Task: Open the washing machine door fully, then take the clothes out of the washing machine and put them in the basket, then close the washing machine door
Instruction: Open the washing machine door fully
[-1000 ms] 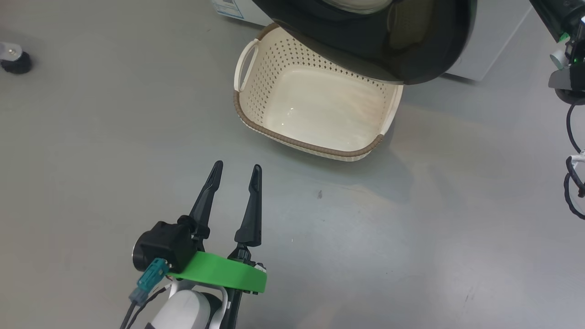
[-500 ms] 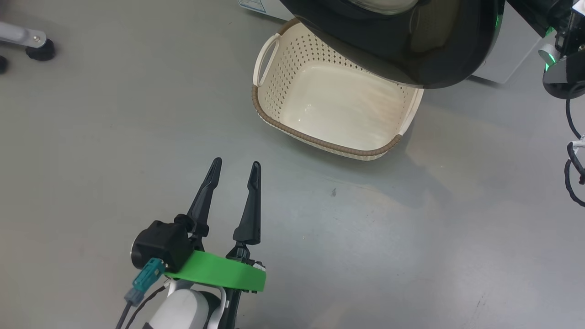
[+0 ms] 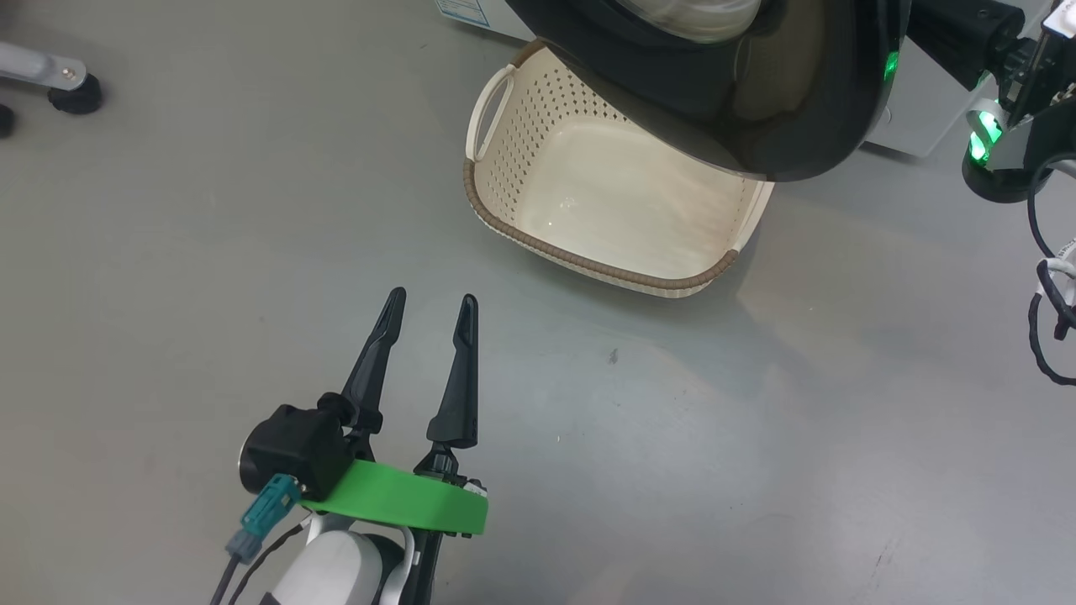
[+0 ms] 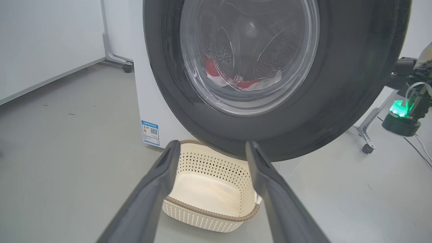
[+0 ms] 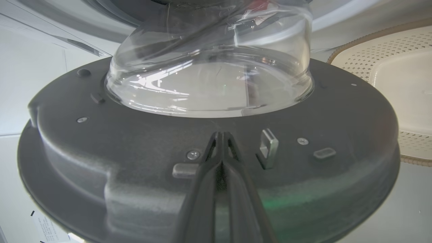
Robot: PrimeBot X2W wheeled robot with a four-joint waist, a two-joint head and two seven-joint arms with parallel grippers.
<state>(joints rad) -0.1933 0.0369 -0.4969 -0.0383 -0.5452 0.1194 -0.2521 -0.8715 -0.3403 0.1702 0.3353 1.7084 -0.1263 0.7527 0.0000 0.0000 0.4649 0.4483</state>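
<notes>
The washing machine door (image 3: 756, 109) stands partly open above the far side of the basket (image 3: 588, 262). Its glossy black rim (image 4: 337, 101) and glass bowl (image 5: 209, 67) also appear in the wrist views. Red and white clothes (image 4: 243, 82) lie in the drum, seen through the glass. The washing machine (image 4: 148, 101) is white with a blue label (image 4: 150, 132). My right gripper (image 5: 219, 134) is shut, its tips at the door's inner face beside the metal latch hook (image 5: 268, 148). My left gripper (image 3: 430, 297) hangs open over the floor, short of the cream basket (image 4: 209, 211).
A frame leg with a black caster (image 3: 74, 91) stands at the far left. My right arm's wrist (image 3: 996, 143), lit green, reaches in at the upper right with dark cables (image 3: 1046, 336) below it. Another caster leg (image 4: 366, 148) stands right of the machine.
The head camera shifted in the first half second. Since then the door has swung a little and my right arm has come further in; the left gripper has stayed put.
</notes>
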